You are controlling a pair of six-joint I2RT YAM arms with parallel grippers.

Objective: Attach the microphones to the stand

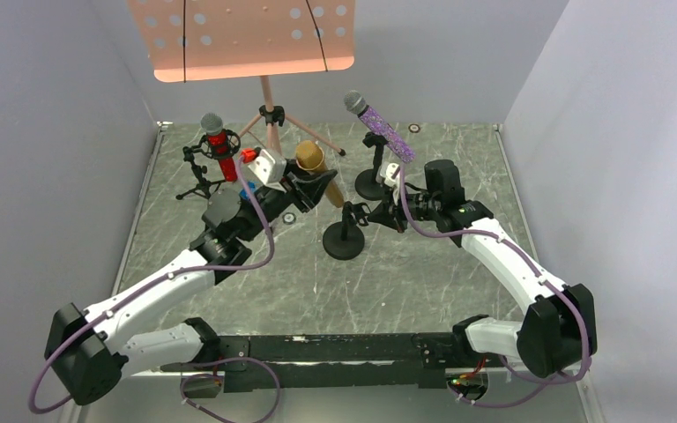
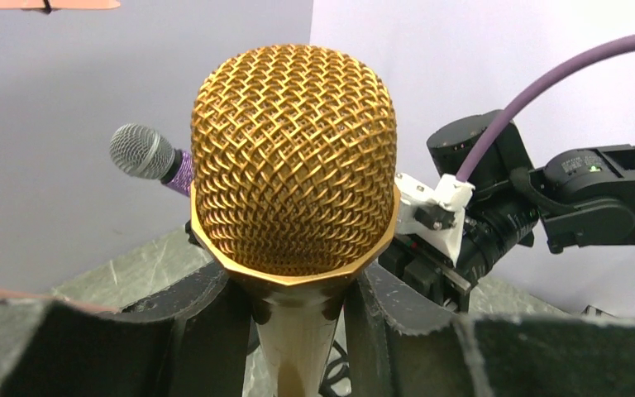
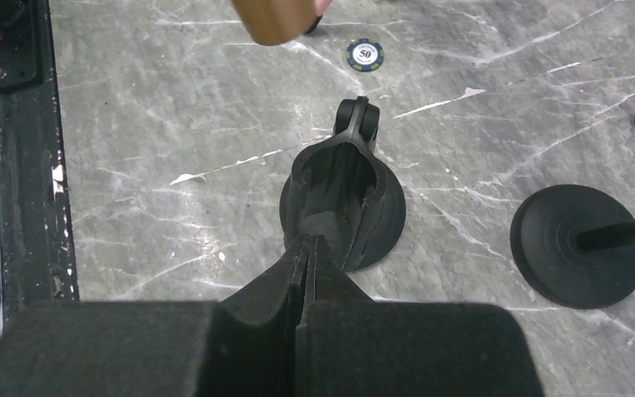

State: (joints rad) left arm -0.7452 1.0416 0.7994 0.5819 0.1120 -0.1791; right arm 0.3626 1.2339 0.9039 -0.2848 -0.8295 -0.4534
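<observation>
The right gripper (image 3: 307,248), jaws pressed together, has its tips at the near end of the black clip on a round-based stand (image 3: 343,194) on the grey marble table (image 3: 174,124), with a second round base (image 3: 558,248) beside it and a poker chip (image 3: 365,55) and the gold microphone (image 3: 274,21) end beyond.
</observation>
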